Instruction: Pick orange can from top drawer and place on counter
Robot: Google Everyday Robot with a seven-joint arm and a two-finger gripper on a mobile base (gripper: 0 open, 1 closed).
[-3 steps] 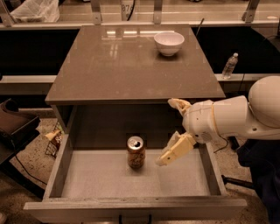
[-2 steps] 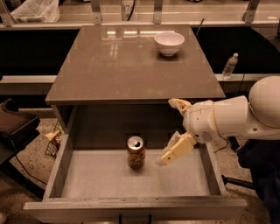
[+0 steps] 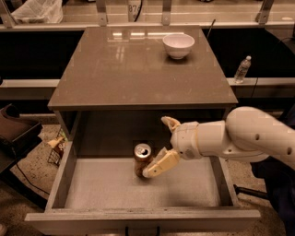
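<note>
The orange can (image 3: 141, 157) stands upright on the floor of the open top drawer (image 3: 106, 186), near the back and at the middle. My gripper (image 3: 155, 147) comes in from the right on a white arm (image 3: 239, 136) and is open. Its lower finger (image 3: 161, 164) lies against the can's right side in this view. Its upper finger (image 3: 170, 123) points back toward the cabinet opening. The can is not between the fingers. The counter (image 3: 129, 69) is the glossy grey-brown top above the drawer.
A white bowl (image 3: 178, 45) stands at the counter's back right. A water bottle (image 3: 242, 69) stands on a ledge at the right. A dark seat (image 3: 16, 133) and a snack packet (image 3: 56, 148) are left of the drawer. A plastic bag (image 3: 37, 10) lies at the far back left.
My gripper has moved left inside the drawer, so its lower finger now reaches the can. The can has not moved.
</note>
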